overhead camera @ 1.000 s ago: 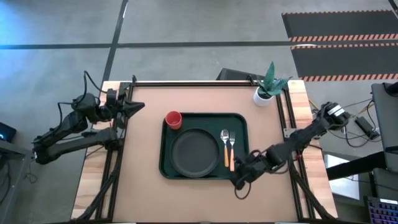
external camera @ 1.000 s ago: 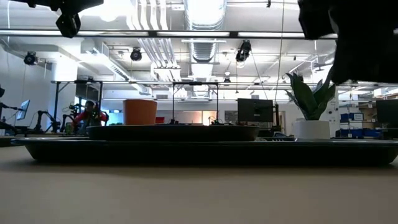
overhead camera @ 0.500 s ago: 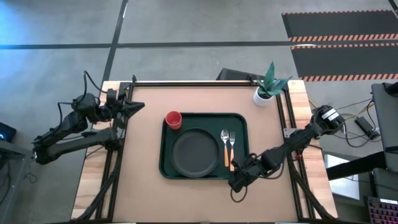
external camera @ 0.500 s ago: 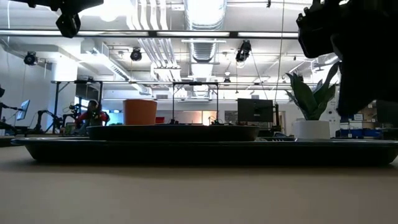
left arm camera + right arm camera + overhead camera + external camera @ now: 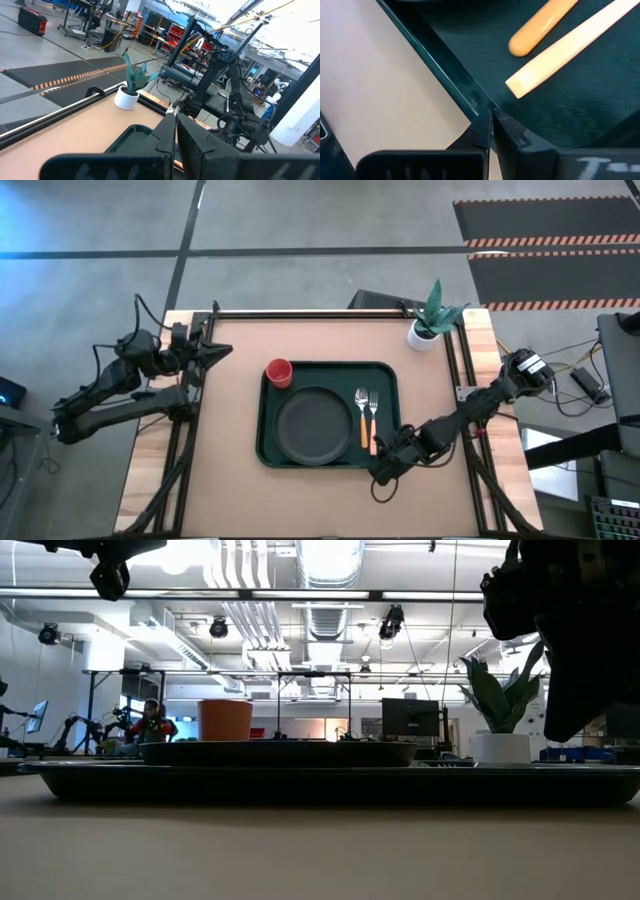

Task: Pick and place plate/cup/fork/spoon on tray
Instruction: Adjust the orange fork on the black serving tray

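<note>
I see the bench [image 5: 230, 430] bare on both sides of the tray [image 5: 268, 442], which holds the plate [image 5: 314, 425], cup [image 5: 279, 371], spoon [image 5: 362, 418] and fork [image 5: 373, 423]. A potted plant [image 5: 428, 320] occupies the far right corner. My right end effector [image 5: 378, 474], fingers together, hovers at the tray's near right corner; the left end effector [image 5: 226, 350], also closed, waits at the bench's left edge.

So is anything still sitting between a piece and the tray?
Nothing visible. The plate, cup, spoon and fork already lie on the tray. The right end effector, shut, sits at its near right corner.
</note>
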Action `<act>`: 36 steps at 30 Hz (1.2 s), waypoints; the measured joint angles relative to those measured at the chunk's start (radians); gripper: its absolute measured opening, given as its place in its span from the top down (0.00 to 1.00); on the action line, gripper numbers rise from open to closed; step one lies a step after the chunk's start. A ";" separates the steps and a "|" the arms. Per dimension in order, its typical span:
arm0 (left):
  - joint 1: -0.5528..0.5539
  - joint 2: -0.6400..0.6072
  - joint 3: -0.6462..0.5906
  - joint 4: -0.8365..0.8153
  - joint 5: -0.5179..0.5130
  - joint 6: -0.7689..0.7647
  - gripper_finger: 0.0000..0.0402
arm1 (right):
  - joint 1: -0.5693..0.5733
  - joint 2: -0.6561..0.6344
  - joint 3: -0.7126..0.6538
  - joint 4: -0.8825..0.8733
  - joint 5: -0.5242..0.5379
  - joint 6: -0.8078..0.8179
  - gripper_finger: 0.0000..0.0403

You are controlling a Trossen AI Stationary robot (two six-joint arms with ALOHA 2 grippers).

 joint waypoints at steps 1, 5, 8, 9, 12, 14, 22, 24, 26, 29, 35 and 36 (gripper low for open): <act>0.000 0.000 0.000 0.000 0.000 0.008 1.00 | 0.000 0.000 -0.002 0.000 0.000 0.000 0.98; 0.000 0.000 0.000 0.000 0.000 0.014 1.00 | -0.003 0.001 -0.014 0.002 0.000 0.002 0.98; 0.000 -0.001 0.000 0.000 0.000 0.014 1.00 | -0.005 0.001 -0.015 0.005 0.000 0.000 0.98; 0.000 -0.001 0.000 0.000 0.000 0.014 1.00 | -0.006 0.001 -0.016 0.006 0.000 0.000 0.98; 0.000 -0.001 0.000 0.000 0.000 0.014 1.00 | -0.014 0.001 -0.027 0.017 -0.001 -0.004 0.98; 0.000 -0.001 0.000 0.000 0.000 0.014 1.00 | -0.021 0.002 -0.035 0.049 -0.001 -0.023 0.98; 0.000 -0.001 0.000 0.000 0.000 0.014 1.00 | -0.045 0.002 -0.046 0.081 -0.027 -0.074 0.98; 0.000 -0.001 0.000 0.001 0.000 0.014 1.00 | -0.045 0.002 -0.050 0.082 -0.027 -0.076 0.98; 0.000 -0.001 0.000 0.000 0.000 0.015 1.00 | -0.045 0.002 -0.058 0.081 -0.027 -0.065 0.98; 0.000 -0.001 0.000 0.001 0.000 0.020 1.00 | -0.044 0.002 -0.066 0.083 -0.027 -0.061 0.98; 0.000 -0.001 0.000 0.000 0.000 0.022 1.00 | -0.044 0.002 -0.074 0.111 -0.027 -0.067 0.98; 0.000 -0.001 0.000 0.000 0.000 0.022 1.00 | -0.044 0.002 -0.080 0.111 -0.027 -0.067 0.98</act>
